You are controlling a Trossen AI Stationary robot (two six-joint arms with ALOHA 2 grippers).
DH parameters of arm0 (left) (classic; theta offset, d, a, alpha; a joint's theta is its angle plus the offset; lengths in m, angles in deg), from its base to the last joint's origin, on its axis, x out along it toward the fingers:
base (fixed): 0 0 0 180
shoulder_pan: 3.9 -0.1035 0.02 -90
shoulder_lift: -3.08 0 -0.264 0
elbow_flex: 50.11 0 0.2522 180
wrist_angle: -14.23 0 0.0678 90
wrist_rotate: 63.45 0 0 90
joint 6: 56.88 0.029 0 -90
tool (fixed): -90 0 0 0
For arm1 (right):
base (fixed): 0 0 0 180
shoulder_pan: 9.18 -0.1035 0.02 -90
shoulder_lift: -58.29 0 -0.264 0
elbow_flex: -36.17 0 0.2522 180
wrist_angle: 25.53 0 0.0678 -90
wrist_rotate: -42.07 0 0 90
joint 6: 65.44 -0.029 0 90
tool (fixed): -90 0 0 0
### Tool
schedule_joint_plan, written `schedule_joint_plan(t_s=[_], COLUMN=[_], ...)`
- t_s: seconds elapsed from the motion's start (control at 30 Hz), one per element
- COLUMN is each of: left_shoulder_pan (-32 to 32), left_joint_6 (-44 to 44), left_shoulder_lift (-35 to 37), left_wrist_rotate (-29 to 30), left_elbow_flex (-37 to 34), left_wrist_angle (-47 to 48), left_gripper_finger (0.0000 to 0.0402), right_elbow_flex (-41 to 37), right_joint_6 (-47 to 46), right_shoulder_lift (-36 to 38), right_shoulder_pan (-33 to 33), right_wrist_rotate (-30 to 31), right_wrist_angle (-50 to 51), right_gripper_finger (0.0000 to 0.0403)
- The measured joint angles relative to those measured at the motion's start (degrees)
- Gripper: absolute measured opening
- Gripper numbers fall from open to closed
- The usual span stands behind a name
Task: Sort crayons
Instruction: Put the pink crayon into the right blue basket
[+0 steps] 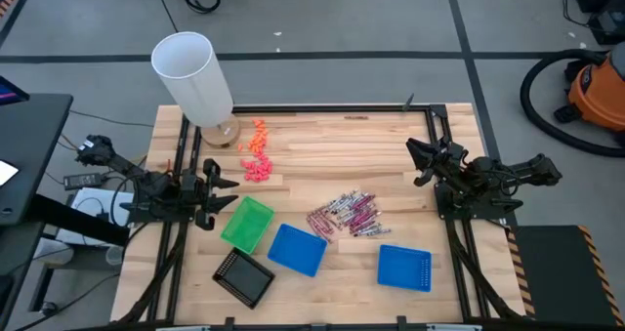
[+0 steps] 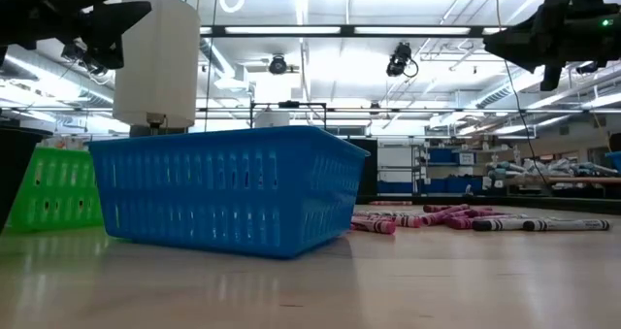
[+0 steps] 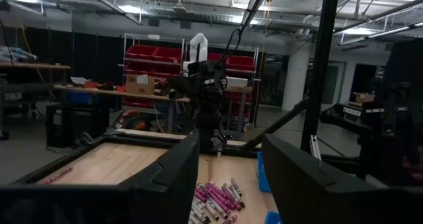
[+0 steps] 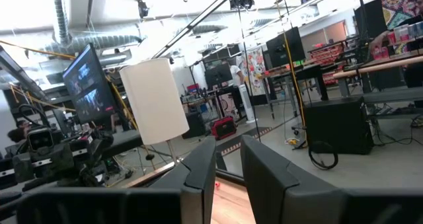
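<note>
Blue tray (image 2: 228, 188) sits closest, crayons (image 1: 344, 214) heaped mid-bench beyond it. My left gripper (image 1: 217, 192) hangs wide and empty; my right gripper (image 1: 418, 161), narrowly parted, holds nothing. Reaching down, I might scatter the tangled pile or pinch two sticks.

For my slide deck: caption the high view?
Both arms wait at the table's sides, crayons piled unsorted beside green tray, blue trays and black tray.
</note>
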Motion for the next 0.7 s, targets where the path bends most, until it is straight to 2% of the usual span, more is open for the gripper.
schedule_joint_plan(t_s=[0.1, 0.27, 0.5, 0.6, 0.7], left_shoulder_pan=[-1.0, -2.2, -7.1, -11.6, -16.0], left_joint_6=[1.8, 3.3, 5.6, 4.7, 2.3], left_shoulder_lift=[0.1, 0.0, 0.0, -0.1, -1.7], left_wrist_rotate=[1.1, 1.4, 3.6, 5.4, 5.2], left_elbow_flex=[0.0, 0.0, 0.1, 1.8, 4.8], left_wrist_angle=[-2.9, -2.5, -5.0, -0.7, 4.9], left_gripper_finger=[0.0176, 0.0176, 0.0176, 0.0176, 0.0176], right_elbow_flex=[0.0, 0.0, 0.0, 0.5, 2.8], right_joint_6=[-0.1, 0.0, 2.0, 3.1, 3.4], right_shoulder_lift=[0.0, 0.0, 0.0, 0.0, -0.5], right_shoulder_pan=[0.0, 0.0, 0.7, 2.2, 4.0], right_wrist_rotate=[0.0, 0.0, 1.1, -0.6, -3.4], right_wrist_angle=[0.0, -0.5, -11.4, -12.5, -9.2], right_gripper_finger=[0.0082, 0.0082, 0.0082, 0.0082, 0.0082])
